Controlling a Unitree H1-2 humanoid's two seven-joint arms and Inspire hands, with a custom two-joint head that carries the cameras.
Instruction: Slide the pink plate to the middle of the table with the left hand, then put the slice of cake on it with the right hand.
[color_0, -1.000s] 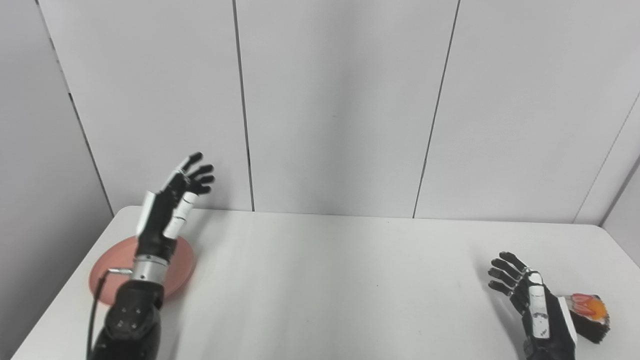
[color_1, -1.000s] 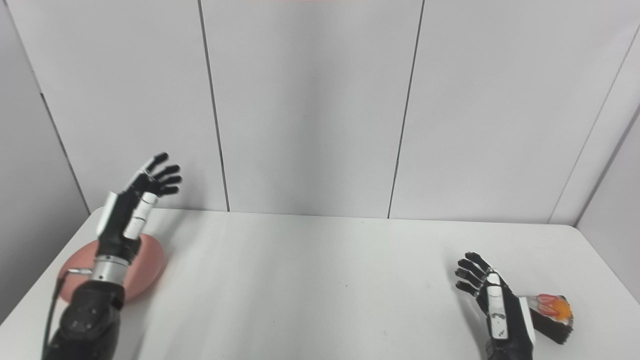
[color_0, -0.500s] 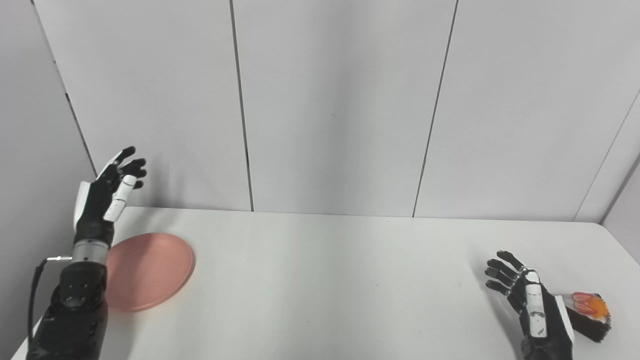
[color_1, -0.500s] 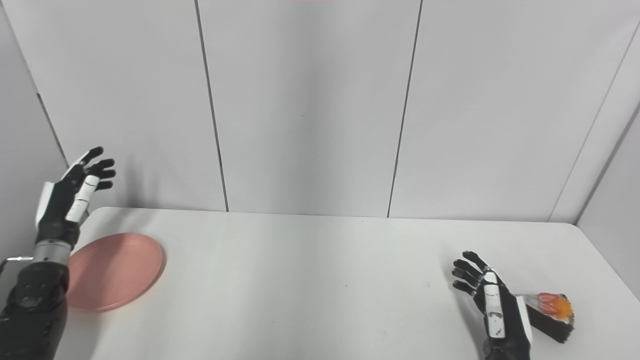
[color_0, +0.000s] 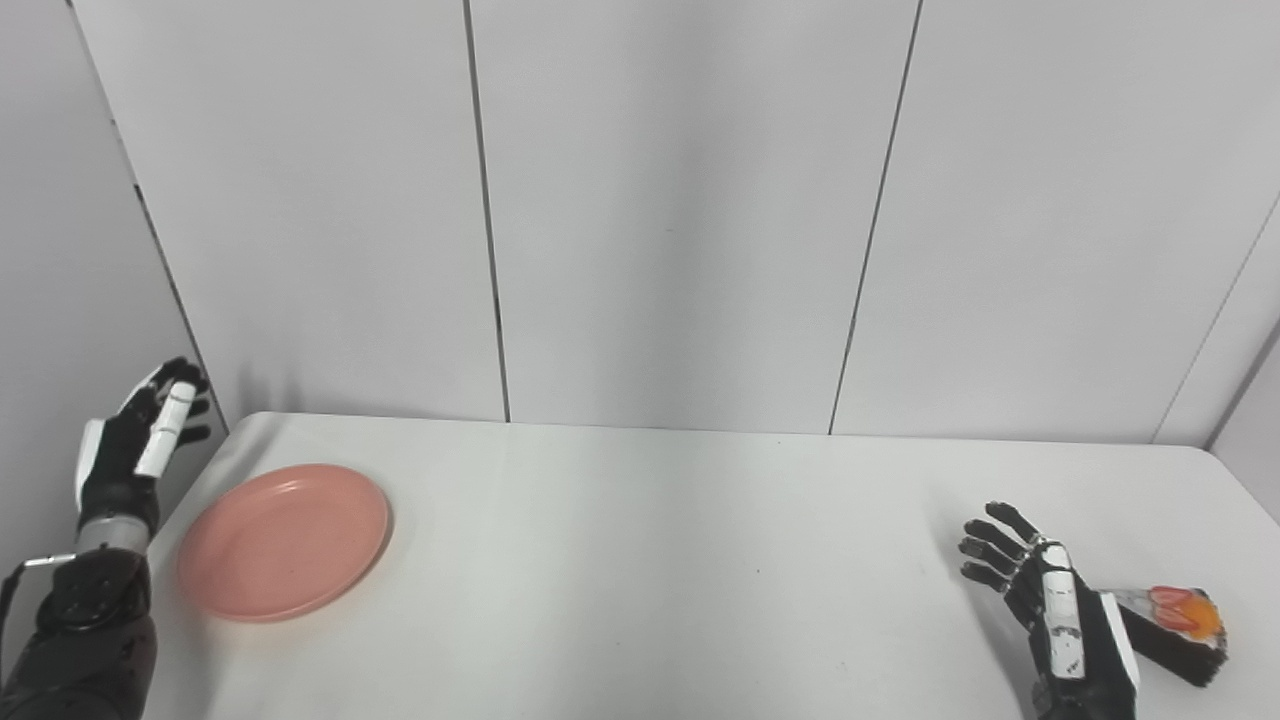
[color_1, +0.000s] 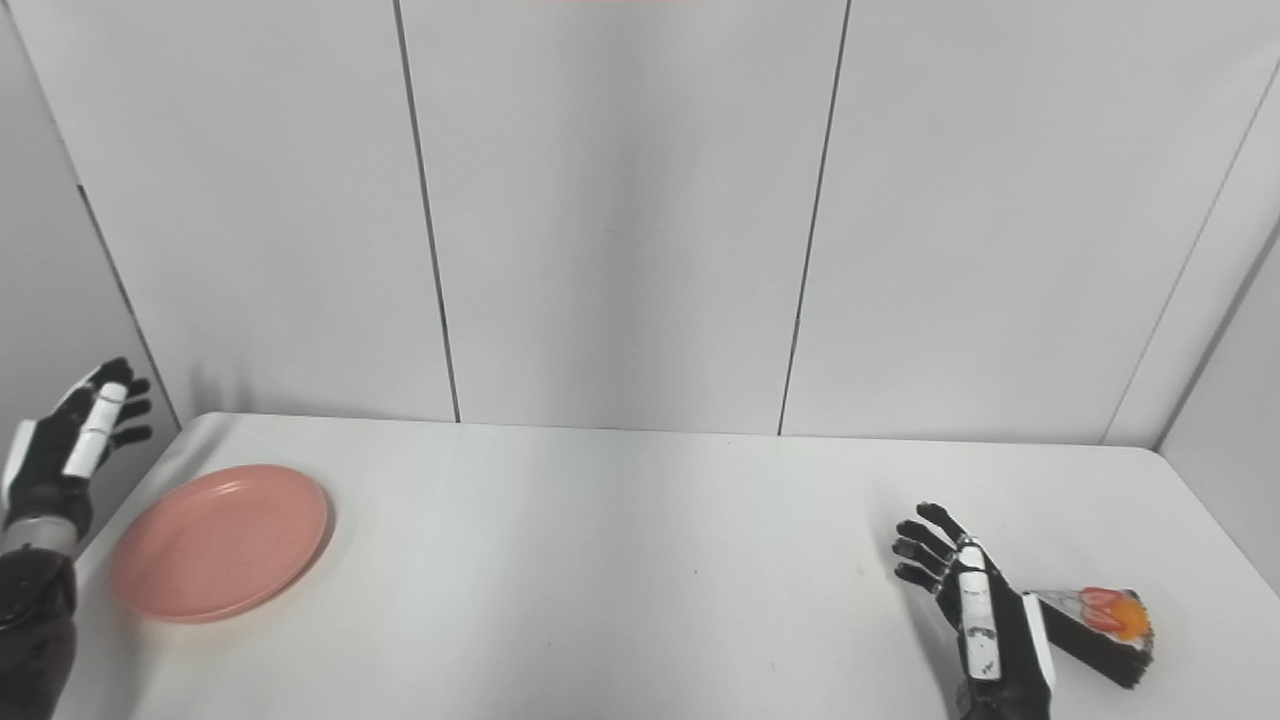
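The pink plate (color_0: 283, 540) lies flat near the table's left edge, fully in view. My left hand (color_0: 135, 450) is raised beyond that edge, to the left of the plate and apart from it, fingers spread and holding nothing. The slice of cake (color_0: 1170, 635), dark with red and orange fruit on top, lies at the front right of the table. My right hand (color_0: 1055, 610) stands just left of the cake, fingers apart, its back hiding the cake's near end; no grasp shows.
The white table (color_0: 660, 560) is bounded by grey wall panels (color_0: 680, 200) at the back. Its left edge runs close under my left arm, and its right edge lies just past the cake.
My left hand has swung leftward from above the plate to beyond the table's left edge and dropped lower, uncovering the plate. The right hand has barely shifted. The plate and cake stayed put.
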